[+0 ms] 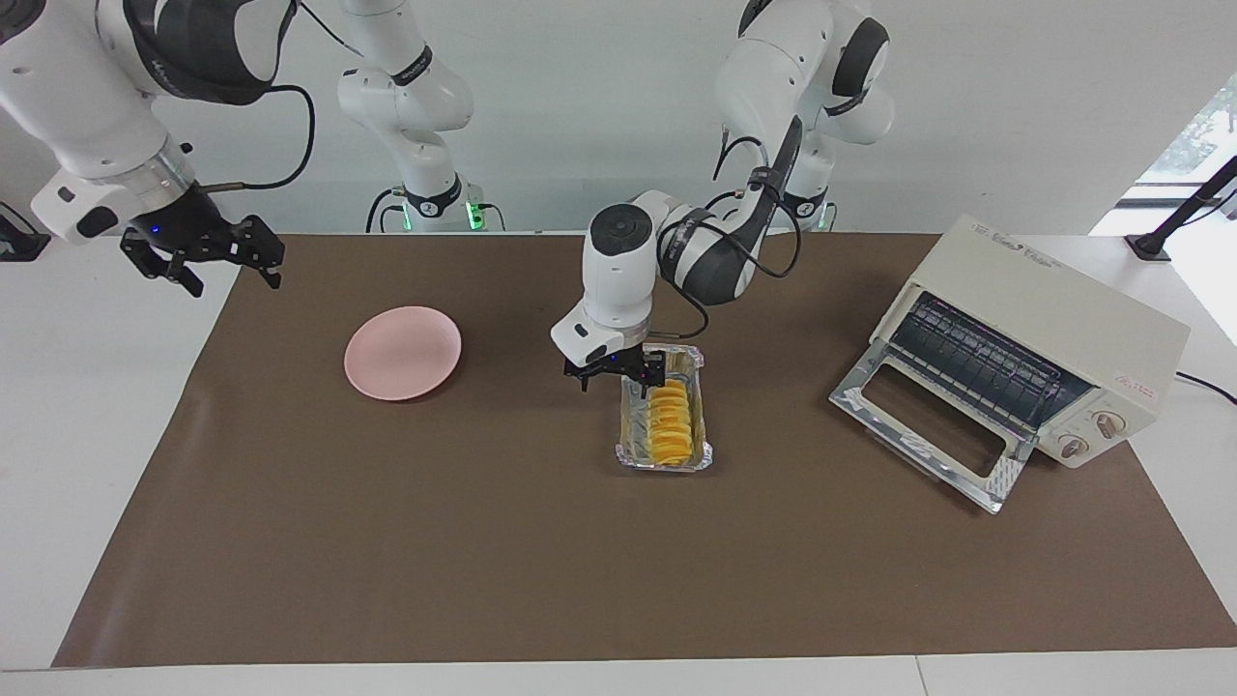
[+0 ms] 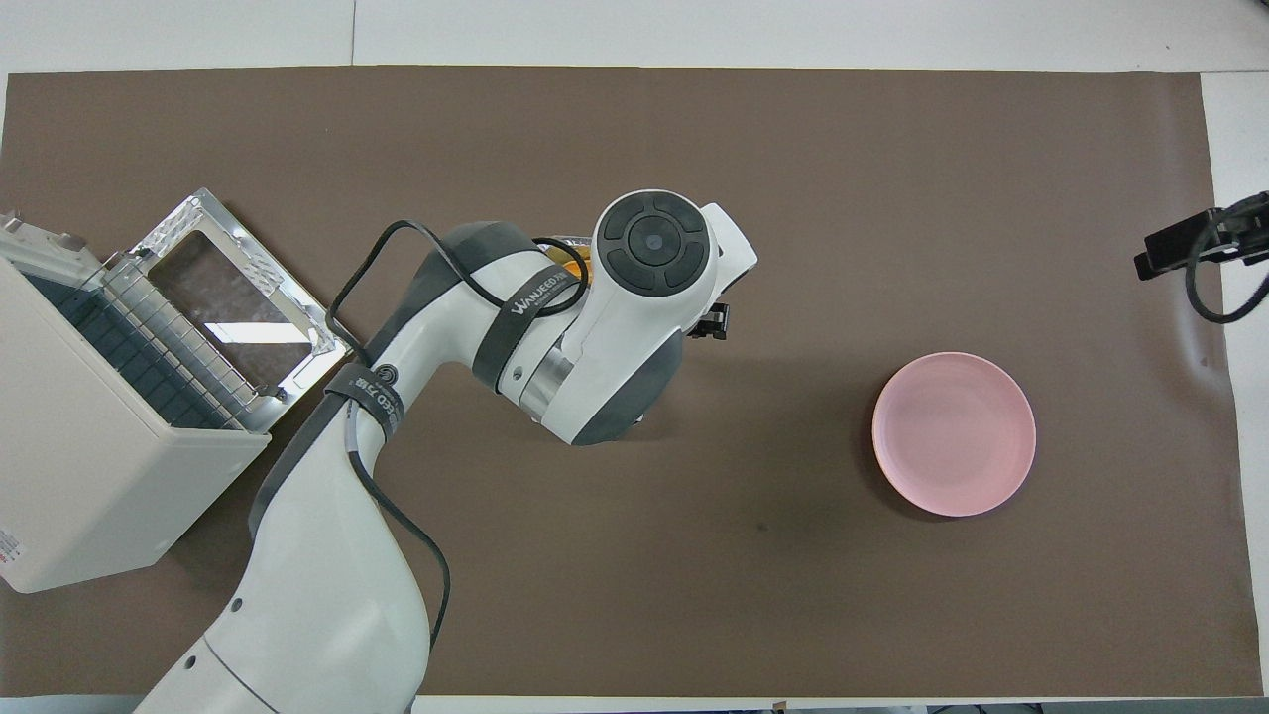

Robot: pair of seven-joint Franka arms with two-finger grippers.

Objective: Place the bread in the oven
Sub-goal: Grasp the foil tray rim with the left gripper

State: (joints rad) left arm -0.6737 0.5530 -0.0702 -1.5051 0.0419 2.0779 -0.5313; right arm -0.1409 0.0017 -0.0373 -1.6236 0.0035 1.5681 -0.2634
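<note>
The bread (image 1: 670, 422) is a ridged golden loaf lying in a crinkled silver foil tray (image 1: 665, 458) at the middle of the brown mat. My left gripper (image 1: 616, 385) is open and low over the tray's end nearer to the robots, one finger beside the loaf's end. In the overhead view the left arm (image 2: 634, 297) covers the tray and only a sliver of the bread (image 2: 576, 264) shows. The cream-white oven (image 1: 1049, 319) stands at the left arm's end of the table, its glass door (image 1: 928, 425) dropped open. It also shows in the overhead view (image 2: 89, 466). My right gripper (image 1: 235, 283) is moving, open, raised over the mat's edge.
A round pink plate (image 1: 403, 352) lies on the mat toward the right arm's end and shows in the overhead view (image 2: 954, 433). The wire rack (image 1: 976, 362) shows inside the oven. The right arm's base (image 1: 425, 193) stands at the table's robot side.
</note>
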